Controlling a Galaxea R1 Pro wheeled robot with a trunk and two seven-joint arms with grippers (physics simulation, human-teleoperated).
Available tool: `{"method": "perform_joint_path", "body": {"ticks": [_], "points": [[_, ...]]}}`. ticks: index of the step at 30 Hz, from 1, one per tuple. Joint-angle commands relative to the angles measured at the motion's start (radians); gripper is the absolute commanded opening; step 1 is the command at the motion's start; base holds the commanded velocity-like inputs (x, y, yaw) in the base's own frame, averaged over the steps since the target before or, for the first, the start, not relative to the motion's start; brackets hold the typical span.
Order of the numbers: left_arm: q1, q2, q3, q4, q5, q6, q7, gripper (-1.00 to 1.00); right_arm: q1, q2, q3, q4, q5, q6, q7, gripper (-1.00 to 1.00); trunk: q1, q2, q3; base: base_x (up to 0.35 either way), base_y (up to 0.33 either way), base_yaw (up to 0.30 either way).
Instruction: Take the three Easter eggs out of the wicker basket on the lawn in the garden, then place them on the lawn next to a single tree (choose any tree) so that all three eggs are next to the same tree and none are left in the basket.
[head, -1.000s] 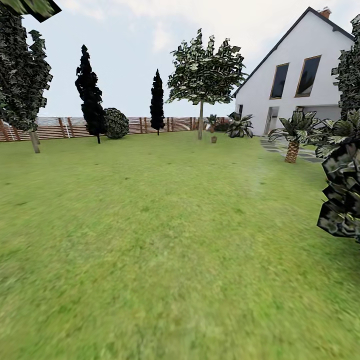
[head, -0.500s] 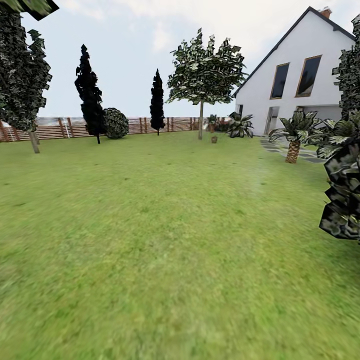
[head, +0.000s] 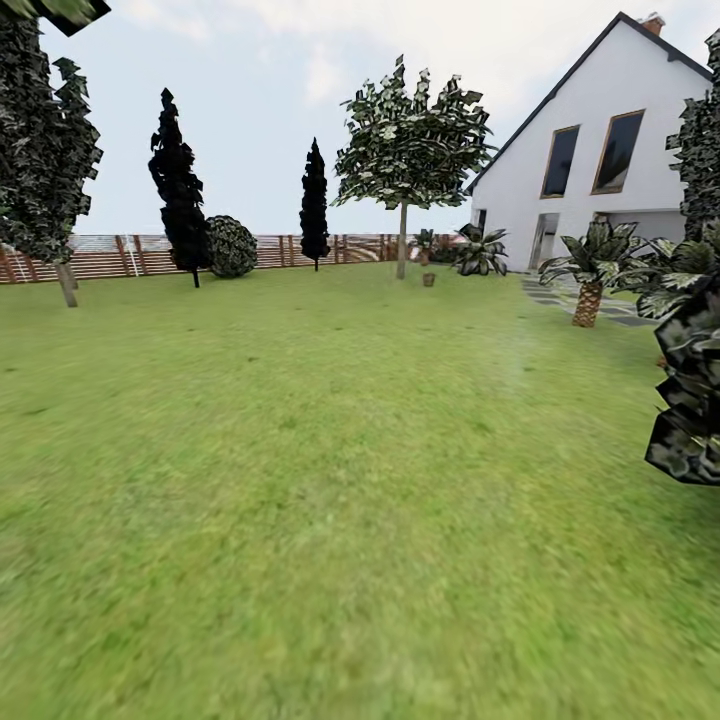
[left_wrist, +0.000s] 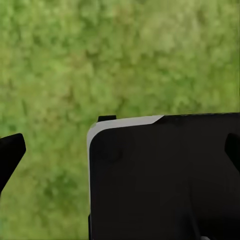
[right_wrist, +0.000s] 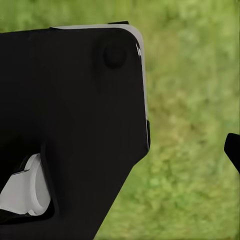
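Note:
The lawn (head: 330, 470) stretches ahead of me in the head view. Far across it stands a tree (head: 402, 235) with a thin pale trunk and a blocky green crown. A small brown thing beside its foot looks like the wicker basket (head: 428, 279). It is too far away to make out any Easter eggs. My left gripper (left_wrist: 120, 150) hangs open over grass, a black fingertip (left_wrist: 11, 152) at each side of the left wrist view. My right gripper (right_wrist: 120, 150) is also over grass, with one fingertip (right_wrist: 233, 149) showing far out and the other hidden behind my black body.
A second pale-trunked tree (head: 66, 283) stands at the far left. Dark cypresses (head: 180, 190), a round shrub (head: 232, 247) and a slat fence (head: 120, 257) line the back. A white house (head: 600, 160), palm-like plants (head: 590, 262) and a dark bush (head: 690, 400) are on the right.
The whole head view has shifted a little: the dark bush at the right edge slid right and down, and the far things barely moved. The camera has moved, not the things.

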Motion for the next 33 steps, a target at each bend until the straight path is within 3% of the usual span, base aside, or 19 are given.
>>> {"method": "perform_joint_path", "body": {"ticks": [1,33], "points": [[0.0,0.0,-0.002,0.001,-0.001,-0.003,0.0,1.0,0.0,0.0,-0.007,0.001,0.0,-0.004,0.0,1.0,0.001,0.0,0.0,0.201,0.0,0.0],[0.0,0.0,-0.002,0.0,-0.001,-0.003,0.0,1.0,0.0,0.0,-0.007,0.001,0.0,-0.004,0.0,1.0,0.001,0.0,0.0,0.301,0.0,0.0]]}}
